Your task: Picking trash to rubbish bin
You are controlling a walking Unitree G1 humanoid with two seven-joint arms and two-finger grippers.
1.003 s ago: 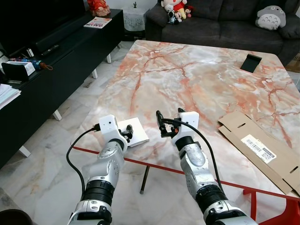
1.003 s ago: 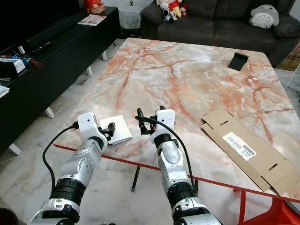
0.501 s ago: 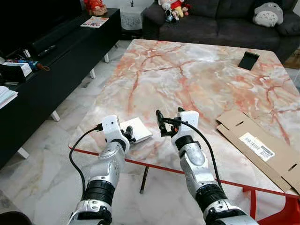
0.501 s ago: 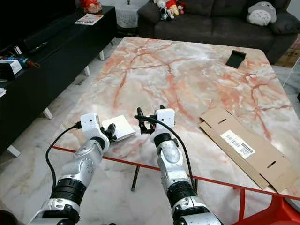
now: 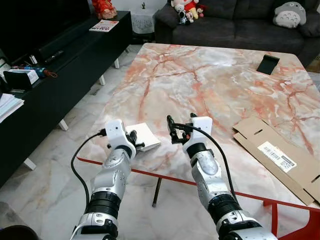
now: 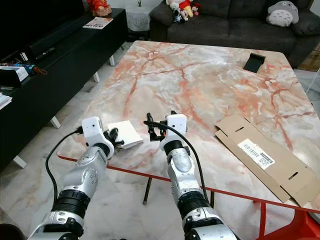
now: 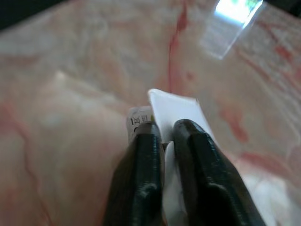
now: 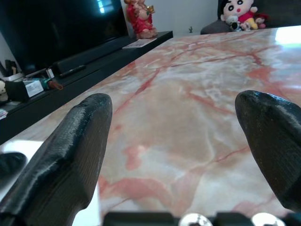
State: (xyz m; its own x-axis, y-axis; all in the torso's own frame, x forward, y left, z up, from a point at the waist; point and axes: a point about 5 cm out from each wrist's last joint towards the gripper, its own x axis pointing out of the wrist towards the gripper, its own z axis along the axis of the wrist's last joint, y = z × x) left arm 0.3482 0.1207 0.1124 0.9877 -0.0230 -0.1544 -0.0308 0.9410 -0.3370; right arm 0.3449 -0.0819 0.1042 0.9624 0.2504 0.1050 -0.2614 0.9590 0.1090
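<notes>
While the white card [image 5: 144, 136] lies flat at the surface's [image 5: 210, 85] near left corner, the left gripper [image 7: 162, 141] has pinched its edge; lifting and binning remain. The right gripper [image 5: 181, 129] hovers beside it, spread wide, empty. Since a second ago, the card looks nudged slightly.

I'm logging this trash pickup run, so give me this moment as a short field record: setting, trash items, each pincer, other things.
setting: marble table in a living room
held trash: white paper packet at the table's near left corner
left pincer: shut on the white paper packet's edge
right pincer: open, above the table beside the packet, holding nothing
other trash: flattened cardboard with a barcode label, at the near right edge
other things: black stand at the far right; sofa behind
</notes>
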